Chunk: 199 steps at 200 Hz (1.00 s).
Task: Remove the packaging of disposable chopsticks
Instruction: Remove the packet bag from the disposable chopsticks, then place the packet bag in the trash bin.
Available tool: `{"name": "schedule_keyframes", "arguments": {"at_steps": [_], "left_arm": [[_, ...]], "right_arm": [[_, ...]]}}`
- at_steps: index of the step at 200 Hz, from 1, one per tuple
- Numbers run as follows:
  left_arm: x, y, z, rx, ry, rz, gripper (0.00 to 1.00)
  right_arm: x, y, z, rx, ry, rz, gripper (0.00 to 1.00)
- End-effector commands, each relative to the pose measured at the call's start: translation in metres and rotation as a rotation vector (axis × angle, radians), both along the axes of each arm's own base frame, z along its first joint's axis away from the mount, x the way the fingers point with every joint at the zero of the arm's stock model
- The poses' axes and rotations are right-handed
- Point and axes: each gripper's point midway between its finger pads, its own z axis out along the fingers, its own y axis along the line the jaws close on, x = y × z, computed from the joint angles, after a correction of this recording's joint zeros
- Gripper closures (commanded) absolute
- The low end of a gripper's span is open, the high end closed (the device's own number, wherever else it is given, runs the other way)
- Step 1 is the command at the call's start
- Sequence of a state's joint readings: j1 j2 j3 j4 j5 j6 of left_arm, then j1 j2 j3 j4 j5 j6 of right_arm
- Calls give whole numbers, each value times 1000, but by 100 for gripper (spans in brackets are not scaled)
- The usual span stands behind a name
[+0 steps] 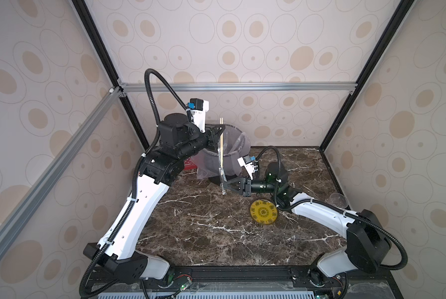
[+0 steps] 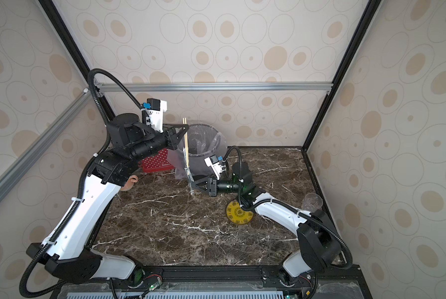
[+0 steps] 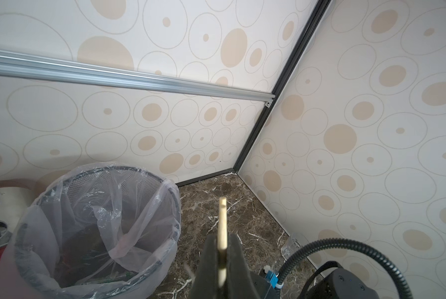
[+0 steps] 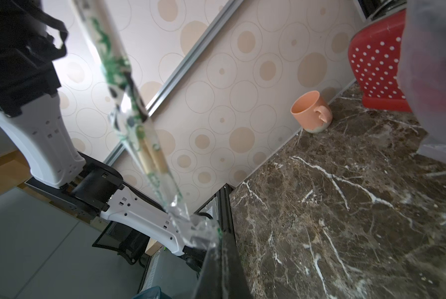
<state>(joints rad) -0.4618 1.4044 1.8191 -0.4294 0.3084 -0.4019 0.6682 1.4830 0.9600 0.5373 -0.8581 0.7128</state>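
we are mid-strip: left jaws clamped on the disposable chopsticks [image 1: 220, 152] toward twelve o'clock, right jaws pinched on the packaging [image 4: 110, 64] at six o'clock. next, we judge, a straight pull apart.

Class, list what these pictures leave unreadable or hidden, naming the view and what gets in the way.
Print on the packaging: blurred in the right wrist view, too small in both top views.
Contents of the bin: clouded by its liner bag in the left wrist view.
Peach mug: mostly behind the left arm in a top view.
Label on the red box: too small in a top view.
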Motion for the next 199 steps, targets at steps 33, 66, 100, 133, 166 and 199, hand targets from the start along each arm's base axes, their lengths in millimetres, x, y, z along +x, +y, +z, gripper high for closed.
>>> {"name": "schedule_keyframes", "arguments": {"at_steps": [33, 66, 100, 133, 166, 199], "left_arm": [[2, 17, 18, 41, -63, 54, 100], [2, 29, 17, 47, -63, 85, 100], [-3, 41, -4, 78, -35, 130, 100], [-13, 42, -34, 61, 10, 111, 100], [-20, 41, -55, 48, 42, 95, 100], [-28, 37, -59, 20, 35, 57, 100]], "right_arm": [[-14, -19, -24, -90, -24, -46, 100], [-8, -32, -21, -150, -71, -124, 100], [41, -36, 4, -244, -69, -278, 100], [114, -38, 36, -359, -117, -460, 100], [179, -29, 50, -500, -181, -550, 100], [230, -21, 30, -658, -219, -598, 100]]}}
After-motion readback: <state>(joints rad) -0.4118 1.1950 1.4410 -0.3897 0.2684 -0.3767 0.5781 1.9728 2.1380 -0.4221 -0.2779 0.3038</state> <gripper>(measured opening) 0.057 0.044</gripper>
